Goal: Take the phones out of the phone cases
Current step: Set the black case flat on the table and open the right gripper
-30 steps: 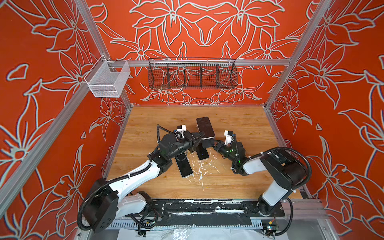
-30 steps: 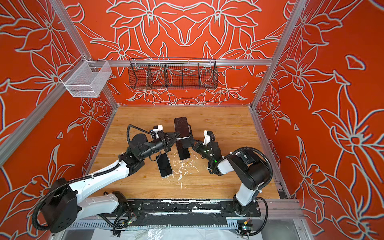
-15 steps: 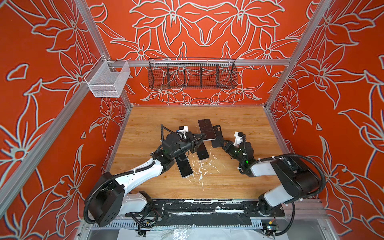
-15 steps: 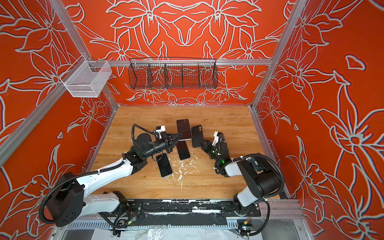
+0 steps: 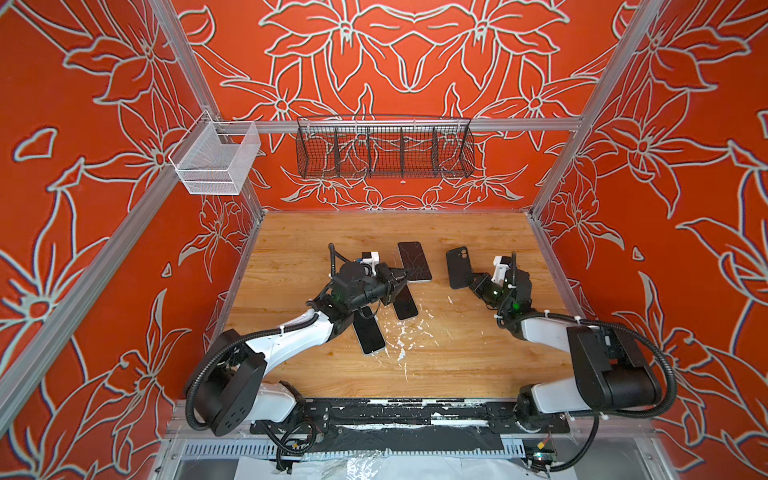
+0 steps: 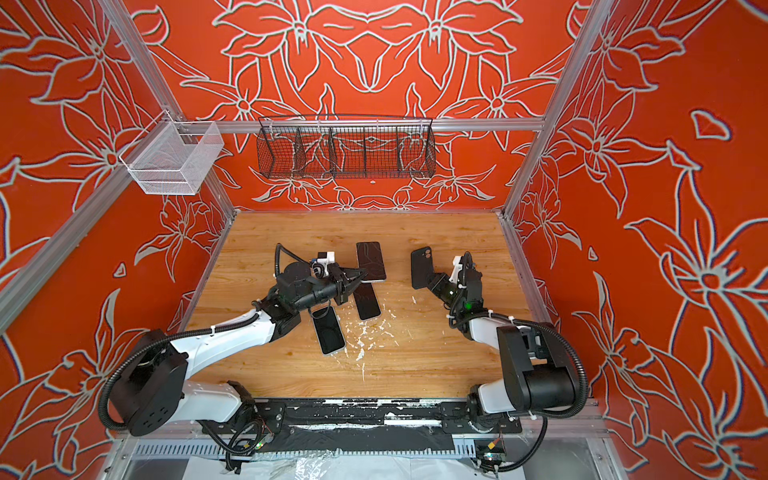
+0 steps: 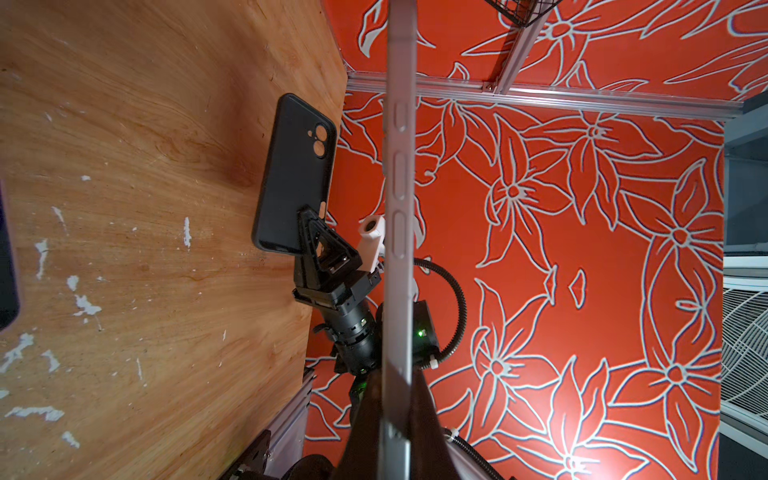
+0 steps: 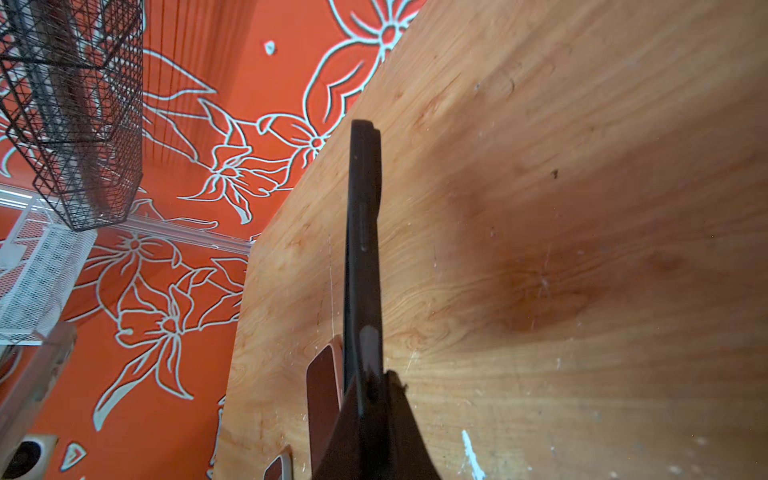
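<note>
The left gripper [image 5: 400,279] is clenched on the phone [image 5: 413,260] and the right gripper [image 5: 474,283] on the case [image 5: 458,266] — joined a second ago, now well apart above mid-table. The left wrist view shows the case's camera holes [image 7: 319,141] — see-through.

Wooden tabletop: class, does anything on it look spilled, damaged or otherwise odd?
Yes. White flecks are scattered over the wooden tabletop near its middle, just right of the nearest flat phone in both top views. They look like chipped paint or dried residue rather than wood grain.
</note>
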`<control>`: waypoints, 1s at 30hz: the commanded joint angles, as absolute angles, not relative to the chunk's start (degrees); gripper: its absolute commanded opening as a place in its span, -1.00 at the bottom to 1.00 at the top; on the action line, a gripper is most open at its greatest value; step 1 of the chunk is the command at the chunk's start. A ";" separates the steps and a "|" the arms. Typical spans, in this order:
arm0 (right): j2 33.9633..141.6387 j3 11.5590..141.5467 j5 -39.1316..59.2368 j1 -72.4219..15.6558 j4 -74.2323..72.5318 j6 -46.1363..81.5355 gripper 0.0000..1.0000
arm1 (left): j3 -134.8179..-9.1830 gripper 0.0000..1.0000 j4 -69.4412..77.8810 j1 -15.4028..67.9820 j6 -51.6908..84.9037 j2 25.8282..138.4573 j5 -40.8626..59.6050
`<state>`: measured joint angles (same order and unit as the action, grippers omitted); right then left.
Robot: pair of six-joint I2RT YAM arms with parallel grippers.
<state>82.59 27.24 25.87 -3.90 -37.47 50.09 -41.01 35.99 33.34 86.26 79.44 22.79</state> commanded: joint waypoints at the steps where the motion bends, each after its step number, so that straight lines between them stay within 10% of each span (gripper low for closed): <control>1: 85.54 30.51 29.27 -1.51 -32.33 44.73 -0.77 | -43.58 -1.00 42.15 32.79 84.84 81.29 24.94; 10: 96.55 37.31 33.33 2.37 -32.37 42.69 -0.69 | -46.61 -1.00 40.27 32.11 80.77 85.26 26.15; 18: 98.44 40.72 28.93 2.52 -25.02 39.90 0.05 | -48.99 -1.00 36.20 31.64 76.65 86.78 26.19; 30: 91.51 43.19 16.52 2.53 -10.05 33.74 0.35 | -51.78 -1.00 34.37 31.60 73.69 91.67 25.93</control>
